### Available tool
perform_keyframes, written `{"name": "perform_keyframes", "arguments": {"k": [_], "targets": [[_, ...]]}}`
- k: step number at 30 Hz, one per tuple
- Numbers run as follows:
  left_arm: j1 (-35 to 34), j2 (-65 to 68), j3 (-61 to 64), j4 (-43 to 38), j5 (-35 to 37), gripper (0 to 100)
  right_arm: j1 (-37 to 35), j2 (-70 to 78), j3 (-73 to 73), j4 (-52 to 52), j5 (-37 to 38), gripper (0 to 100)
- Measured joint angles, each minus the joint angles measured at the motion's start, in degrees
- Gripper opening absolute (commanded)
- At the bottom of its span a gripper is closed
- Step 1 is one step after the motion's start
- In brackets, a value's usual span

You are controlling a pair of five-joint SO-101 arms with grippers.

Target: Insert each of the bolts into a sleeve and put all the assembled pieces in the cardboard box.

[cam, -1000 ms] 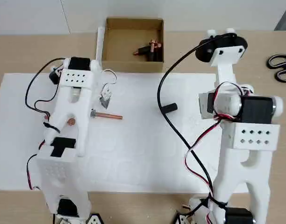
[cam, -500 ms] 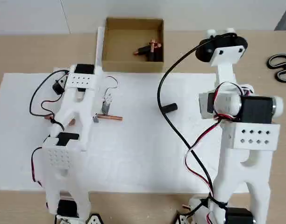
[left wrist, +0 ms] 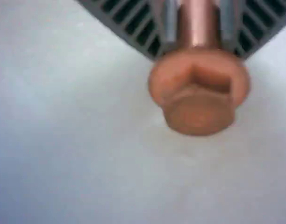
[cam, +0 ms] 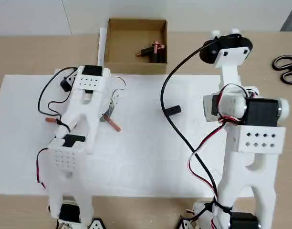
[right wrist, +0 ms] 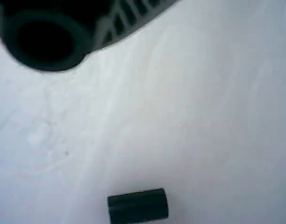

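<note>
left gripper (cam: pixel 109 114): clamped on the copper bolt (left wrist: pixel 199 93); ribbed pads (left wrist: pixel 124 18) sit on either side of the shank; flanged head points at the wrist camera
bolt position: slanted over the white sheet (cam: pixel 146 157), just beside the left arm's front end, well left of the loose sleeve (cam: pixel 173 110); contact with the sheet cannot be told
right gripper (right wrist: pixel 63 11): narrow, closed around the carried sleeve (right wrist: pixel 46 41); sleeve seen end-on, dark bore facing the wrist camera
loose sleeve: black, lying on its side on the sheet, between the two arms, apart from both grippers
cardboard box (cam: pixel 115 47): on the table (cam: pixel 31 52), touching the sheet's far edge; assembled pieces (cam: pixel 153 49) lie inside, near its right wall
scissors (cam: pixel 286 67): on the table at the far right, off the sheet
</note>
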Motion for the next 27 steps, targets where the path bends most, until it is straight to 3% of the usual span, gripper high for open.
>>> {"name": "perform_keyframes", "arguments": {"k": [4,9,14,20,27], "targets": [[2.6,1.0,-8.0,5.6,-11.7,1,0.0,0.0,0.0,0.0,0.0,0.3],[4.7,0.0,-17.9,6.2,-30.2,1,0.1,0.0,0.0,0.0,0.0,0.3],[6.4,-12.6,-17.4,6.4,-33.6,1,0.0,-6.1,0.0,0.0,0.0,0.3],[9.6,-33.1,-7.0,6.8,-34.1,1,-0.1,-23.3,4.5,0.0,0.0,0.3],[14.3,-53.5,8.0,3.5,-34.3,1,-0.1,-40.0,24.6,-1.7,0.0,0.3]]}}
